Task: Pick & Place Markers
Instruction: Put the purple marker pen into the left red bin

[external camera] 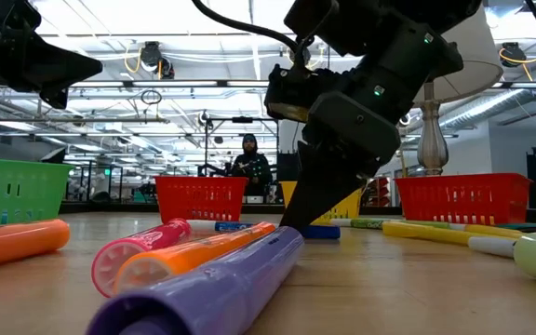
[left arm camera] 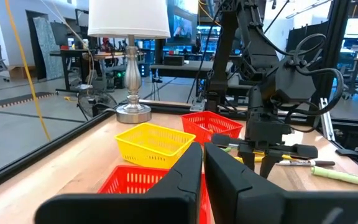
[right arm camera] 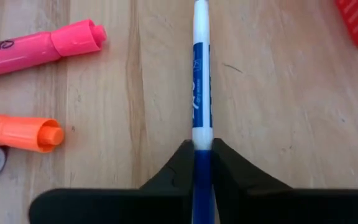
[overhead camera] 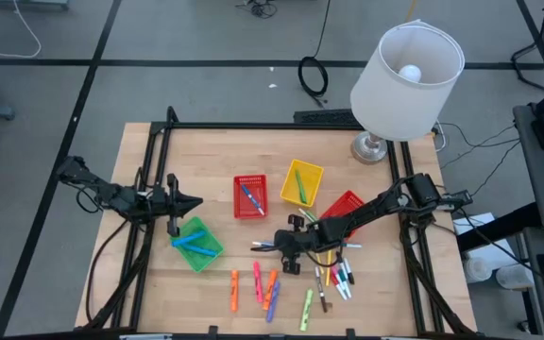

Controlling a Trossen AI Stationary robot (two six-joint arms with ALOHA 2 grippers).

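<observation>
A white marker with a blue label (right arm camera: 201, 74) lies on the wooden table, and my right gripper (right arm camera: 202, 158) is shut on its blue end. From above, this gripper (overhead camera: 286, 247) is at the table's middle, near the front. More markers lie close by: a pink one (right arm camera: 42, 46), an orange one (right arm camera: 23, 132), and a cluster (overhead camera: 338, 279) beside the right arm. My left gripper (overhead camera: 192, 201) hangs shut and level over the table's left side, above the green basket (overhead camera: 196, 244), touching nothing. My right gripper pinches the marker's blue end (right arm camera: 201, 163) between its two fingers, one on each side of the barrel. The fingers (external camera: 305, 209) slant down from the table's right side. The marker lies flat on the table and points away from the gripper toward the left.
A red basket (overhead camera: 249, 195), a yellow basket (overhead camera: 301, 181) and a second red basket (overhead camera: 346, 206) stand behind the gripper, some with markers in them. Loose markers (overhead camera: 270, 286) lie along the front edge. A lamp (overhead camera: 399, 76) stands at the far right corner.
</observation>
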